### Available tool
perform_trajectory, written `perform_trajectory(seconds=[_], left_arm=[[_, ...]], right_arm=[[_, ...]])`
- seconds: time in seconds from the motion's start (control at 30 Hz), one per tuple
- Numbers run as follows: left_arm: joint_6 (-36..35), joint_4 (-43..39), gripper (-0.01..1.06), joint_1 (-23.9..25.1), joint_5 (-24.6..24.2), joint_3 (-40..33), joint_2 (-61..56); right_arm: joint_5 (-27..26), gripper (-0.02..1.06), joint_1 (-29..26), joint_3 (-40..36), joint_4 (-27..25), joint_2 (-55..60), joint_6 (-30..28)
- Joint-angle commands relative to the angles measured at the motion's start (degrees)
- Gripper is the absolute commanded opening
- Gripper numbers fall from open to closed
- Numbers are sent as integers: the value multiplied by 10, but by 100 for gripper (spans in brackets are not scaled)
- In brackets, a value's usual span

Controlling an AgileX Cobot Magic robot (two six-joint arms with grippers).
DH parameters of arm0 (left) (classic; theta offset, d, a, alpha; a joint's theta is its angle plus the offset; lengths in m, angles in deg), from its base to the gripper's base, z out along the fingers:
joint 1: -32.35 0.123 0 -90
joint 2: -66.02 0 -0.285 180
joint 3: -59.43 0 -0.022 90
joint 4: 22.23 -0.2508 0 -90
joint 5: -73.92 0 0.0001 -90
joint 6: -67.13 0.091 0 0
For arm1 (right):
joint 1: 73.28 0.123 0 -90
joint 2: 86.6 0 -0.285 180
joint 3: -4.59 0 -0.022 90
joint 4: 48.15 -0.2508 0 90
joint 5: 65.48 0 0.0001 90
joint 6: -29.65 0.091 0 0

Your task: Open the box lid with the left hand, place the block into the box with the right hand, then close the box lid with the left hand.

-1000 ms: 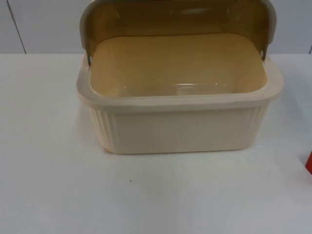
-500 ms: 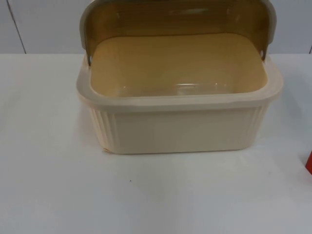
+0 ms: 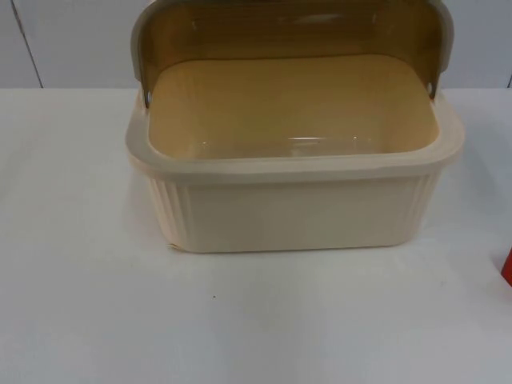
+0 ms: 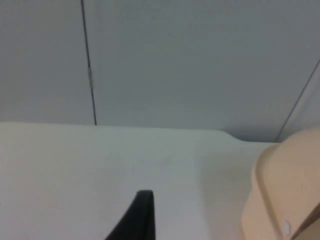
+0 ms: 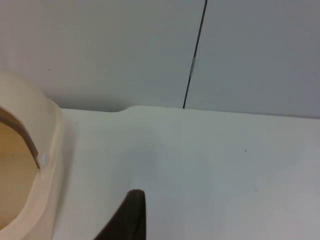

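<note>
Comparing this moment with the two earlier top views, basically nothing has moved: the cream ribbed plastic box (image 3: 296,172) sits in the same spot on the white bench (image 3: 256,320), and its translucent brown hinged lid (image 3: 292,32) is tipped back over the rear of the box just as before. So the lid-opening step can be counted as done, and the inside of the box, going by the top view, has nothing in it yet.

A sliver of something red (image 3: 507,266) is seen to the right of the box and a bit nearer the camera, cut off by the picture edge. It's probably the block, but too little is visible to be sure. It hasn't shifted either, so the placing step is judged as not started.

The left gripper (image 4: 135,220) is held off the box's left side, above bare bench, with the box's cream corner (image 4: 280,195) close by. The right gripper (image 5: 127,217) is parked off the box's right side in the same way. One dark fingertip apiece is seen, so how far either set of jaws is open can't be told, and nothing is seen held by them.

Both arms look to be waiting; the right one is expected to go for the red thing next.
</note>
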Motion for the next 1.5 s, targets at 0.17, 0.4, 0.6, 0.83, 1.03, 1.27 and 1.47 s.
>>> perform_trajectory(seconds=[0.17,0.4,0.6,0.83,1.03,1.27,1.47], left_arm=[[-38,-47,105,-5,-114,106,1],[-189,-220,105,-5,-137,129,1],[-198,-248,105,-47,-143,126,1],[-198,-266,105,-60,-154,126,1],[-198,-272,105,-60,-163,121,1],[-199,-272,105,-60,-163,110,1],[-199,-272,105,-60,-158,104,1]], right_arm=[[4,105,2,2,-16,0,3],[36,105,7,2,-17,22,28],[94,105,65,2,1,84,32],[24,105,85,-48,-1,177,80],[-119,105,85,-165,-47,207,81],[-227,105,85,-253,-44,260,104],[-268,105,77,-251,-26,352,103]])
